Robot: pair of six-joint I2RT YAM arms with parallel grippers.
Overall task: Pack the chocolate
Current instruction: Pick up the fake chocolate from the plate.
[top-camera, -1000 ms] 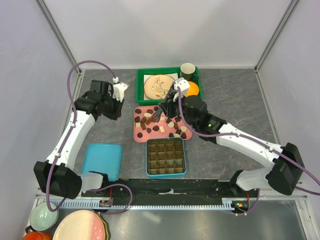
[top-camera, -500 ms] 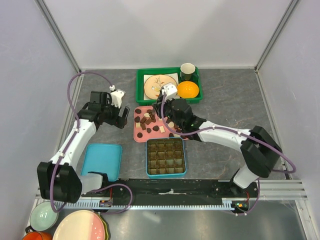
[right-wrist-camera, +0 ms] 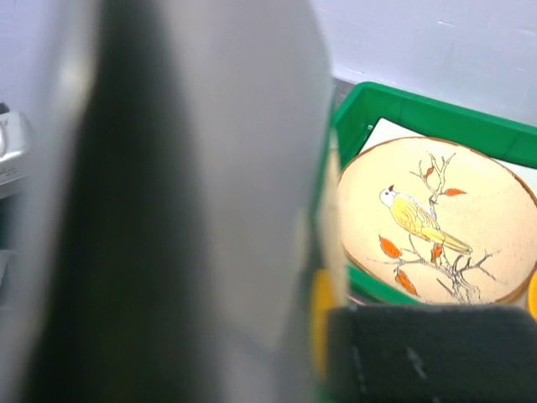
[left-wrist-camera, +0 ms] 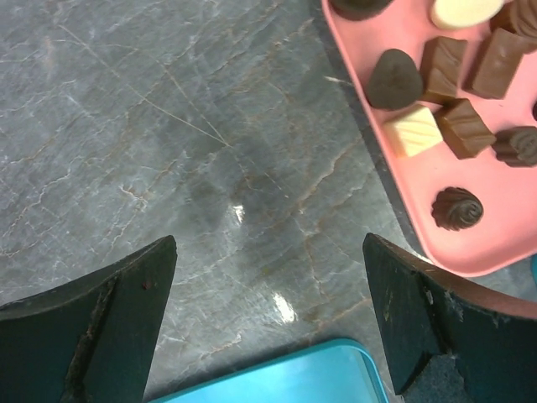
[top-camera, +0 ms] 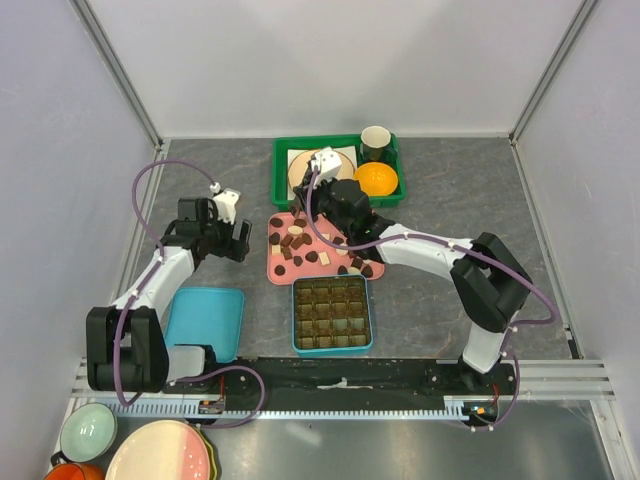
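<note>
The left gripper (top-camera: 243,240) has come down and nearer from beside the green plastic crate (top-camera: 280,175). It now sits low, just off the left edge of the flat pink plastic tray (top-camera: 285,272), and its jaws have sprung wide apart. The right arm, stretched out long a second ago, has folded its elbow in towards the middle. The right gripper (top-camera: 303,205) has slid to the tray's far edge. Its wrist now covers part of the cream plate with a painted bird (top-camera: 300,175) and has uncovered the round orange bowl (top-camera: 376,180).
</note>
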